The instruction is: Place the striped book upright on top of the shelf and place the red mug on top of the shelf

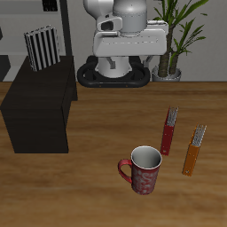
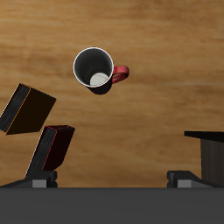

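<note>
The exterior view looks from above the table's (image 1: 97, 133) front edge toward the robot base (image 1: 115, 71) at the back edge. The wrist view looks straight down, seemingly from well above. Both share the red mug (image 1: 142, 170) (image 2: 94, 70), two narrow books and the shelf's (image 1: 40, 102) (image 2: 208, 144) corner.

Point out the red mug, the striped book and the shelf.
red mug (image 1: 143, 173), exterior view, on its outer wall.
striped book (image 1: 40, 48), exterior view, on its cover.
shelf (image 1: 35, 87), exterior view, on its flat top.

No readable text, label, brand, number or sign appears on anything in either view.
</note>
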You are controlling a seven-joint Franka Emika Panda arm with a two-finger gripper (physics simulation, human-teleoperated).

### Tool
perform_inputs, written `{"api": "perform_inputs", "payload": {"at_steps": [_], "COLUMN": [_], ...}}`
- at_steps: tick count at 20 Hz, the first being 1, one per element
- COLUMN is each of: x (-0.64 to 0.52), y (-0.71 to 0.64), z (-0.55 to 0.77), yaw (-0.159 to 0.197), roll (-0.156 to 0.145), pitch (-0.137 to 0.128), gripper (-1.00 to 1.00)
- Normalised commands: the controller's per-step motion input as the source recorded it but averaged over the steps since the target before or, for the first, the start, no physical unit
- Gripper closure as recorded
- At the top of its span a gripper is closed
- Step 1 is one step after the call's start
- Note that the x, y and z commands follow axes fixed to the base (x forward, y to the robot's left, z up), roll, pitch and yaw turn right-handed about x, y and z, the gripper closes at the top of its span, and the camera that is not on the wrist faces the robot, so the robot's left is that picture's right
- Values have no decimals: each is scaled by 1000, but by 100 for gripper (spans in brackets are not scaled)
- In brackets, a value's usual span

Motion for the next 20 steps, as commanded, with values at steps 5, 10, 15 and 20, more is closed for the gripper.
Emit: {"api": "perform_inputs", "payload": {"at_steps": [5,10,15,20], "x": [523,428,250,332], "y": [38,190,174,219], "z": [78,-136,-112,-271], "yaw": [16,-5,12,9], "roll": [-1,15,22,-16], "pitch": [-42,-26,0,-8], "gripper": [-100,-100,-100,-100]}}
